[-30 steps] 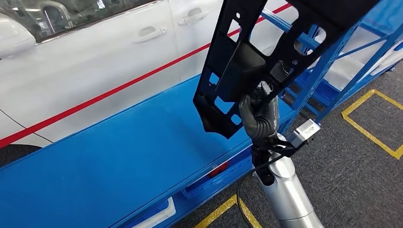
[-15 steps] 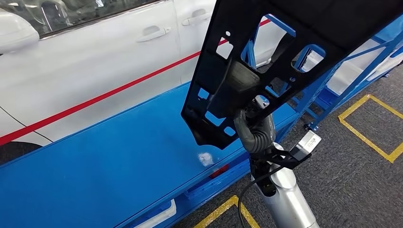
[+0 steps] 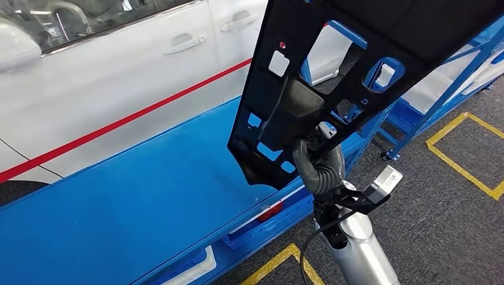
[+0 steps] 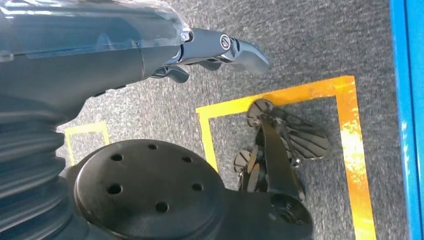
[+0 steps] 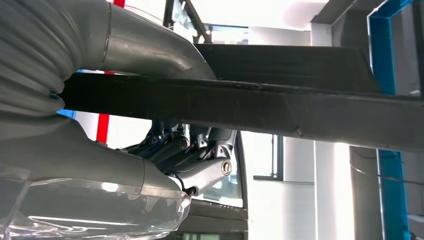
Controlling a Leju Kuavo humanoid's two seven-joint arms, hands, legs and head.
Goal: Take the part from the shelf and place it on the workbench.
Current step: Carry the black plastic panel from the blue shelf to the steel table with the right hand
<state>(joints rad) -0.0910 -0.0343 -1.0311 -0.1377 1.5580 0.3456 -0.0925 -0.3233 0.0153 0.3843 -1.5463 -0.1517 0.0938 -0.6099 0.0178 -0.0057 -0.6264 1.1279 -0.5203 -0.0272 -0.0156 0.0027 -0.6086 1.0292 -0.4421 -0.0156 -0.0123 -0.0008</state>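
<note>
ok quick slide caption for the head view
Right hand holds the black part above the blue workbench, white car behind.

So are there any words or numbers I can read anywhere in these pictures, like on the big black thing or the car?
None: no readable words, numbers or brand marks.
The black part held by the right hand: bare, only cut-out holes.
The white car: just a red stripe, no lettering.
The blue workbench: plain; a red object on the shelf below its top is too small to read.
The floor by the left hand: yellow lines only, no text.
</note>
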